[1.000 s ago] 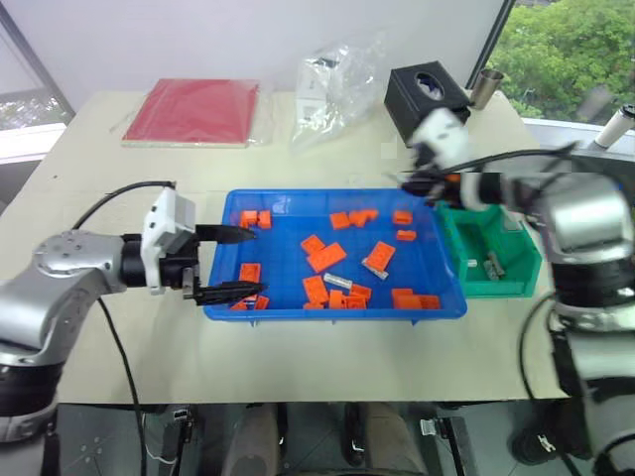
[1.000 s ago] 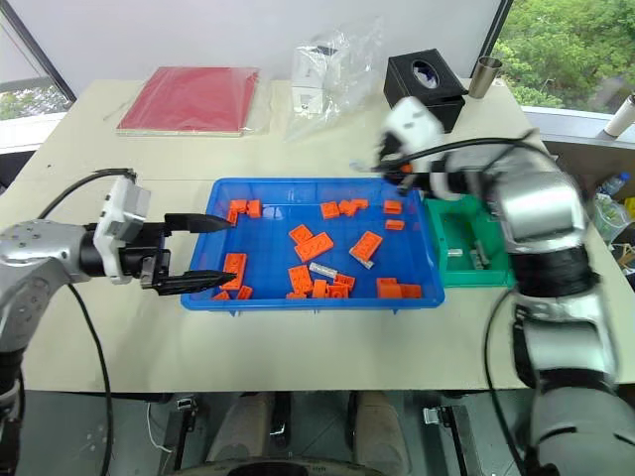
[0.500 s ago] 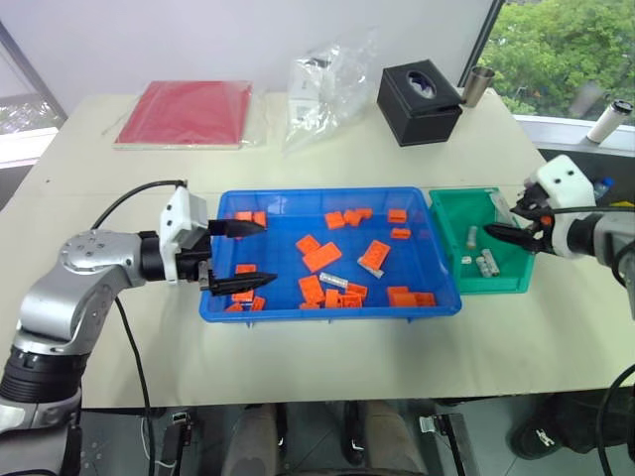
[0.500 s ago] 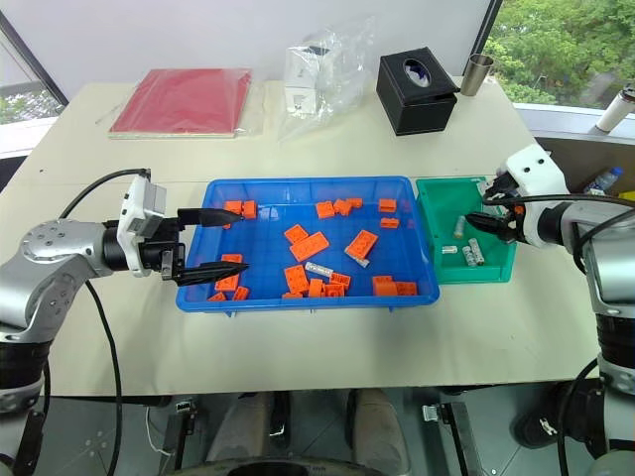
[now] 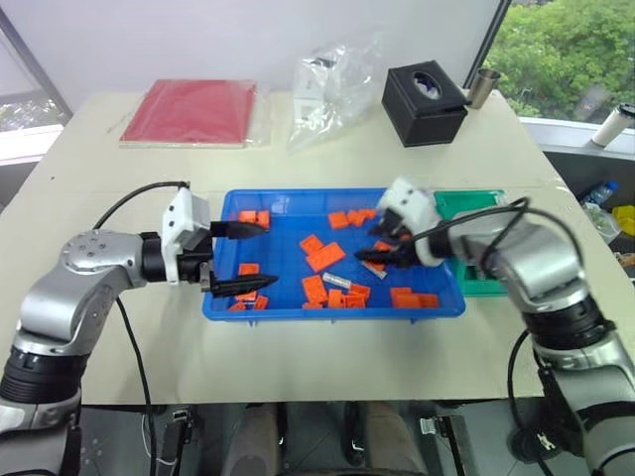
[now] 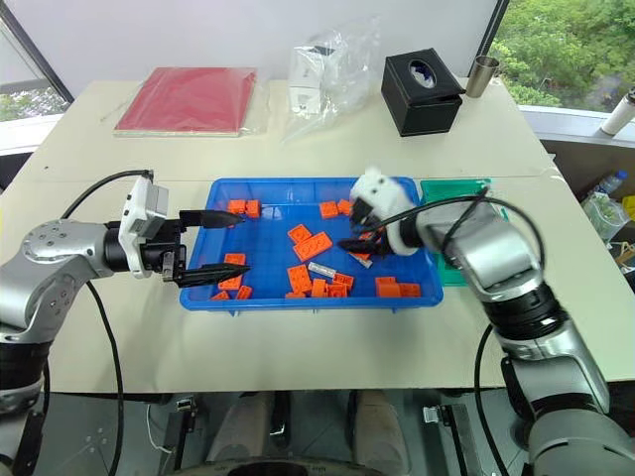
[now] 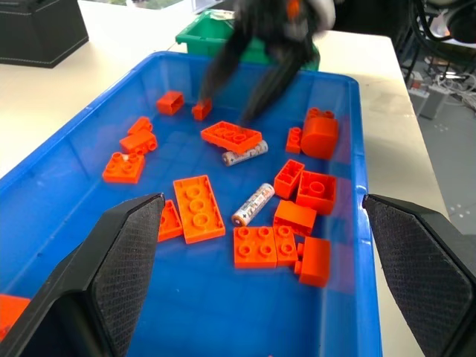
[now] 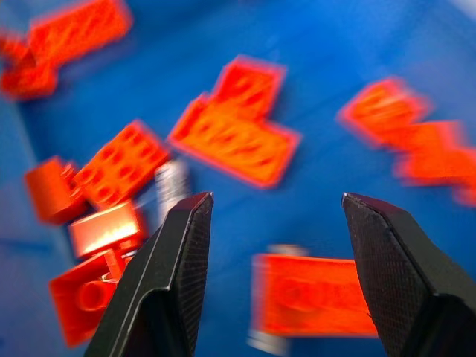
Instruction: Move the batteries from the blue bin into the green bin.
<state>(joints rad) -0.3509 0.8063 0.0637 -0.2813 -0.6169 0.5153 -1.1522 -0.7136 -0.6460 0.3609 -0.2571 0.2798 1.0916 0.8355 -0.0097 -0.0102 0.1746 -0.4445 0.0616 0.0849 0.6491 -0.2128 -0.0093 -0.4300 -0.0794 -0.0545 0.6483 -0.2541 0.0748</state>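
Observation:
The blue bin (image 5: 218,297) lies mid-table with several orange bricks (image 5: 325,257) in it. Two batteries lie among them: one (image 7: 253,204) near the front wall, the other (image 7: 244,155) just under my right gripper. My right gripper (image 5: 375,248) hangs open and empty over the bin's right half, fingers pointing down at the bricks. At the bin's left end my left gripper (image 5: 248,256) stands open, fingers reaching in over the wall with nothing between them. The green bin (image 5: 466,201) sits against the blue bin's right side, mostly hidden behind my right arm.
At the back of the table lie a red book (image 5: 193,111), a crumpled clear plastic bag (image 5: 337,84), a black tissue box (image 5: 425,102) and a metal cup (image 5: 483,87). The table's front edge runs just below the blue bin.
My right gripper went from the blue bin's far right corner to the green bin, opened there, then swung left and down over the blue bin. The left gripper stayed put. The camera shifted.

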